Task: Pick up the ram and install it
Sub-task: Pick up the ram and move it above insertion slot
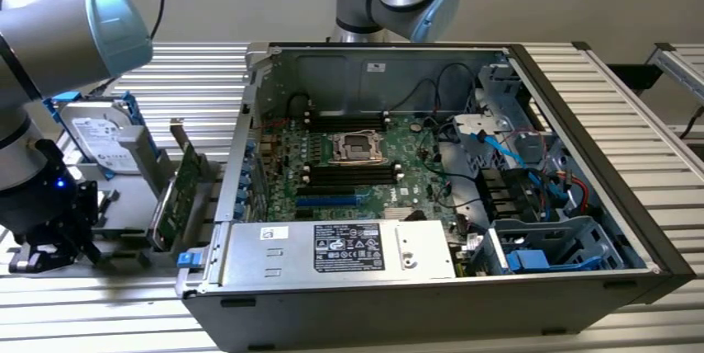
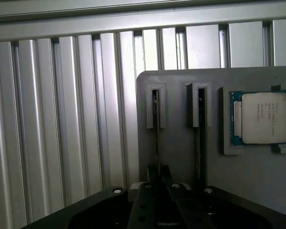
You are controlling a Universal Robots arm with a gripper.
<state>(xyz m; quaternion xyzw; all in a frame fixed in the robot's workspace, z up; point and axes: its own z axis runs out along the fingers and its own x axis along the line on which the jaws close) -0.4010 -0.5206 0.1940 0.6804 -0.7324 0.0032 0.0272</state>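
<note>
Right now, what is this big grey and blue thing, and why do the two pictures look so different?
It is a robot arm, a machine that bends a bit like your arm. One picture comes from a camera standing off to the side. It shows the arm, a ribbed metal table and an open computer lying on it. The other camera rides on the arm's wrist and looks down past the gripper, which is the arm's hand. Below it is a grey holder with a thin memory stick standing on edge, a second stick next to it, and a square chip in its own pocket. The gripper is down at the memory stick, which stands in its slot. I cannot tell whether it has hold of it.
</note>
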